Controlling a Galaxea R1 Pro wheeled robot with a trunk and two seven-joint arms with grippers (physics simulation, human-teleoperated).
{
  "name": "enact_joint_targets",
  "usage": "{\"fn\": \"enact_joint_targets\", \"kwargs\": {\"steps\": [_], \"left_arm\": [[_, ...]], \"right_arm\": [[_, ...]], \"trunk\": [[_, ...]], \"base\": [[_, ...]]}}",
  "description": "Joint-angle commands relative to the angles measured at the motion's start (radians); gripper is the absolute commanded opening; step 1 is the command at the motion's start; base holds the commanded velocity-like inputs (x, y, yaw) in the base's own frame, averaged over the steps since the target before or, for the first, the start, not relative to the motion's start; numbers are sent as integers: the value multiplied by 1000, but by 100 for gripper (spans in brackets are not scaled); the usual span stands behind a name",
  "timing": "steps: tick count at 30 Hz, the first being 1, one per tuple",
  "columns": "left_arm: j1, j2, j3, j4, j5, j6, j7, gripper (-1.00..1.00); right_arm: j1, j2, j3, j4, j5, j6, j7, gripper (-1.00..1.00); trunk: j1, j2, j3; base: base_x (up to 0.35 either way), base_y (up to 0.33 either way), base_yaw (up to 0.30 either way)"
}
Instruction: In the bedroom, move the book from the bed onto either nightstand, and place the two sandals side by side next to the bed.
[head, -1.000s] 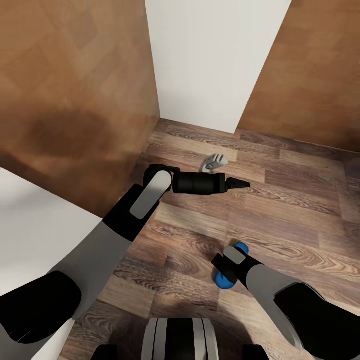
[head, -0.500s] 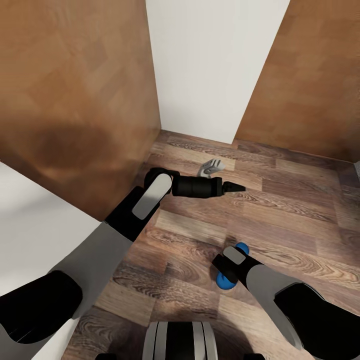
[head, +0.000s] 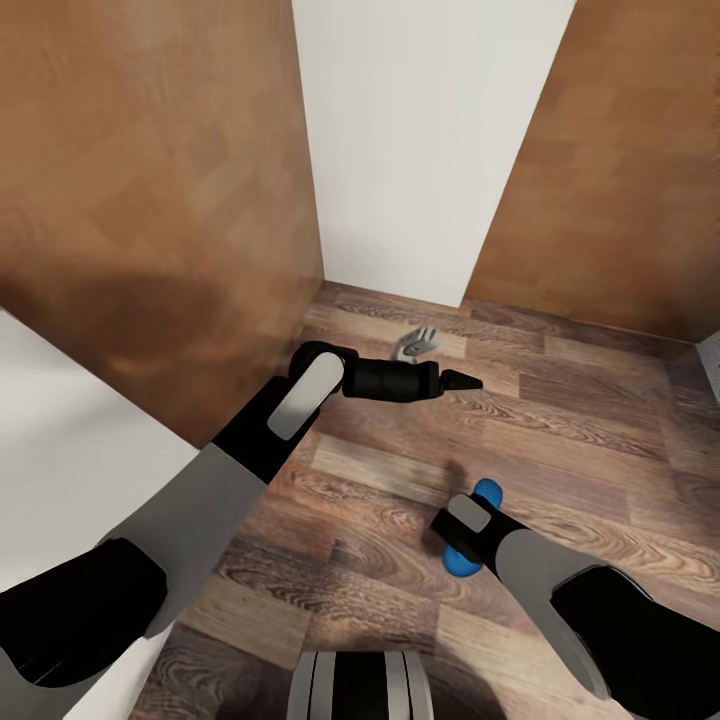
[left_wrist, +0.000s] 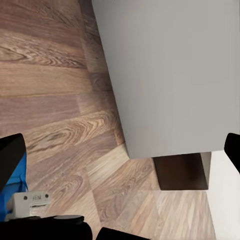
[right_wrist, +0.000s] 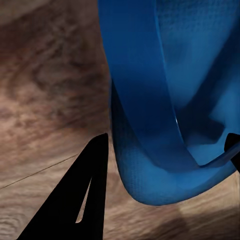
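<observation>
Head view looks steeply down on the wood-plank floor (head: 400, 500), which serves as the landmark here: rising from its far edge are a tall brown wood panel (head: 150, 200) on one side, a white wall (head: 410, 150) in the middle and a second brown panel (head: 620, 180) on the other side. An off-white surface (head: 70, 460) with a slanted edge lies beside the floor below the first panel; it may be the bed's mattress, but that cannot be told for sure. Above the floor the left arm (head: 250, 440) stretches forward, and its gripper (head: 465, 381) hangs over the planks near the white wall; the left wrist view shows its two dark fingers at opposite edges of the picture, spread wide with nothing between them. The right arm (head: 560, 590) reaches down toward the floor closer to the robot, and its gripper (right_wrist: 165, 165) is pinching a bright blue sandal (head: 470, 530), whose ends stick out on either side of the wrist; the right wrist view shows the sandal (right_wrist: 170, 100) between the dark fingertips, just above the planks. A small grey-and-white part sticks out from the left gripper on the side toward the white wall; it is the mount of the wrist camera.
</observation>
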Motion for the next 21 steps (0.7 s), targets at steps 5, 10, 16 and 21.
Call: {"fn": "enact_joint_targets", "kwargs": {"steps": [5,10,16,21], "left_arm": [[-1,0,0,3,-9,2,-8,100],[-1,0,0,9,-9,2,-8,100],[-1,0,0,40,-10,2,-4,100],[-1,0,0,48,-14,2,18,100]], "right_arm": [[0,-13,4,-2,-5,8,-3,-100],[0,-21,3,-2,-2,8,-3,-100],[0,-31,3,-2,-1,9,-4,-100],[0,-42,3,-2,0,10,-4,-100]], "trunk": [[-2,1,19],[-5,2,40],[-7,4,68],[-10,5,92]], "base": [[0,0,-20],[0,0,-146],[0,0,-243],[0,0,-263]]}}
